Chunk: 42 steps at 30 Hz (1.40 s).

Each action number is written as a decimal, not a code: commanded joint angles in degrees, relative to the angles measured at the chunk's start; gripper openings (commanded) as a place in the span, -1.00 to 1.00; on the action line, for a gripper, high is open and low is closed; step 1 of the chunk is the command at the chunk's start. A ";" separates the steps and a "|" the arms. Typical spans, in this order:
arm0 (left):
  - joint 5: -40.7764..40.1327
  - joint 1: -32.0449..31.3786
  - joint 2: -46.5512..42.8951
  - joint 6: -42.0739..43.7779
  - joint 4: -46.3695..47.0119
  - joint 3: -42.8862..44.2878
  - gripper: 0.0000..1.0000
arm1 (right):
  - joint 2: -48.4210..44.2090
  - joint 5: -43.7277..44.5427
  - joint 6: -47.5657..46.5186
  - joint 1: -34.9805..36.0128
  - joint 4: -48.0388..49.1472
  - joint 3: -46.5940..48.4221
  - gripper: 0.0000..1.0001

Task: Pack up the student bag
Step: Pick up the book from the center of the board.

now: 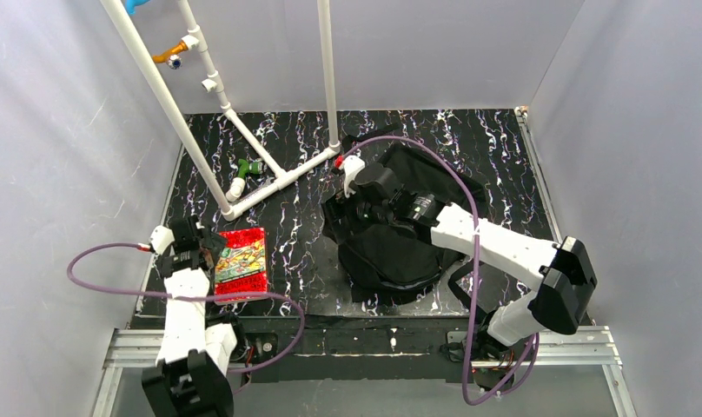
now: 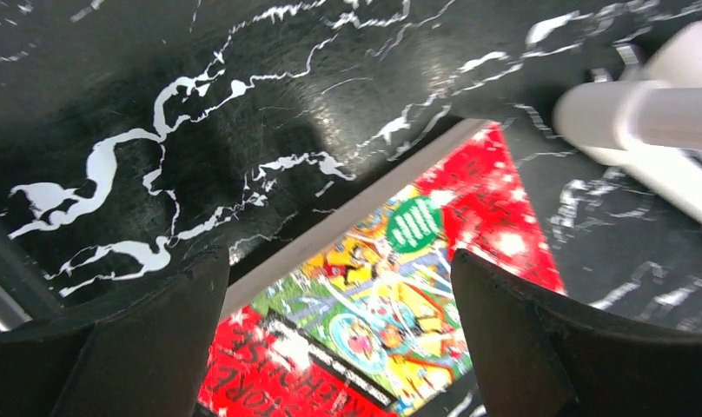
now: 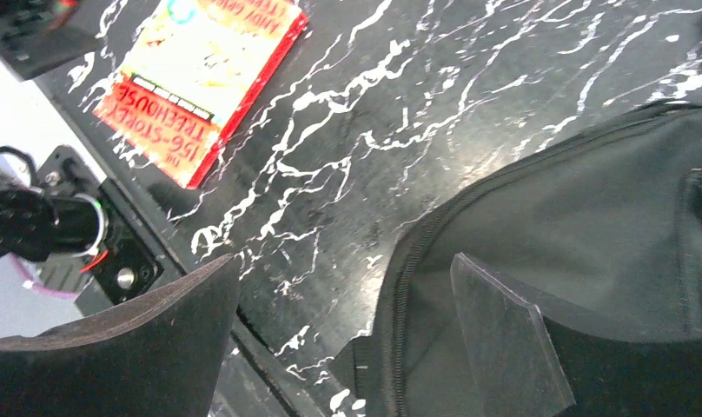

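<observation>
The student bag (image 1: 391, 248), a large black fabric backpack, lies flat right of the table's middle. In the right wrist view its body (image 3: 573, 217) fills the right side and a zipper line (image 3: 400, 295) runs along its left edge. My right gripper (image 1: 347, 195) hangs open and empty above that left edge (image 3: 343, 259), one finger over the table and the other over the fabric. A red book with a colourful cover (image 1: 241, 263) lies flat at the near left. My left gripper (image 1: 195, 248) is open just above the book's left edge (image 2: 339, 261), not touching it.
A white PVC pipe frame (image 1: 252, 165) stands at the back left, and its foot shows in the left wrist view (image 2: 643, 113). A small green-handled item (image 1: 248, 167) lies beside the pipe. Grey walls enclose the black marbled table (image 1: 295, 234).
</observation>
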 commanded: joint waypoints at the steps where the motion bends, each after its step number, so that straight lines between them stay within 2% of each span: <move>1: 0.98 0.96 7.99 0.53 8.30 -3.22 0.97 | -0.06 -4.58 1.29 0.86 4.05 -1.65 0.97; 3: 2.80 1.61 11.65 -1.34 7.22 -3.21 0.97 | -0.19 -4.40 1.24 0.90 3.96 -2.07 0.97; 6: 10.46 1.79 13.17 -6.47 6.41 -5.06 0.97 | 0.52 -4.00 0.87 0.90 4.31 -2.82 0.97; 10: 19.23 0.45 3.72 -9.11 7.67 -10.33 0.96 | 4.78 -4.09 1.05 1.05 4.67 -2.48 0.97; 13: 21.28 -2.86 -1.82 -10.08 6.04 -11.97 0.92 | 9.07 -4.15 1.93 1.43 4.79 -0.41 0.97; 16: 20.28 -10.66 -2.58 -10.72 5.53 -12.04 0.73 | 13.11 -3.35 0.93 2.64 4.40 2.10 0.97; 20: 17.74 -18.85 1.12 -10.84 5.48 -10.91 0.65 | 18.15 -3.85 0.89 2.94 5.84 4.74 0.97; 25: 14.78 -20.57 3.41 -11.40 5.67 -10.80 0.62 | 24.69 -3.78 -0.01 3.10 6.72 8.13 0.97; 30: 14.41 -20.62 2.92 -10.20 6.09 -10.55 0.53 | 30.04 -4.86 1.69 2.72 12.74 8.68 0.90; 33: 14.57 -20.58 3.12 -8.36 6.72 -10.39 0.44 | 32.79 -9.21 4.28 2.04 15.88 8.77 0.63; 36: 15.42 -21.06 4.44 -5.70 7.73 -9.71 0.22 | 33.43 -16.95 8.29 1.87 22.60 4.99 0.29; 37: 16.84 -22.76 6.25 -5.26 9.75 -10.13 0.02 | 31.85 -22.05 11.56 2.02 31.26 -2.31 -0.06; 38: 19.33 -25.83 8.80 -6.02 11.51 -9.92 -0.13 | 29.40 -24.57 13.01 2.40 36.08 -8.59 -0.20; 39: 19.25 -28.37 10.56 -7.13 12.41 -9.53 -0.18 | 28.02 -25.74 13.34 2.97 38.40 -11.37 -0.26; 40: 17.81 -35.12 13.48 -8.80 14.44 -8.06 -0.19 | 25.33 -27.26 12.57 4.16 40.46 -15.12 -0.34; 42: 13.92 -42.94 19.75 -7.60 15.12 -2.81 -0.17 | 19.98 -27.43 12.02 6.64 40.44 -19.78 -0.37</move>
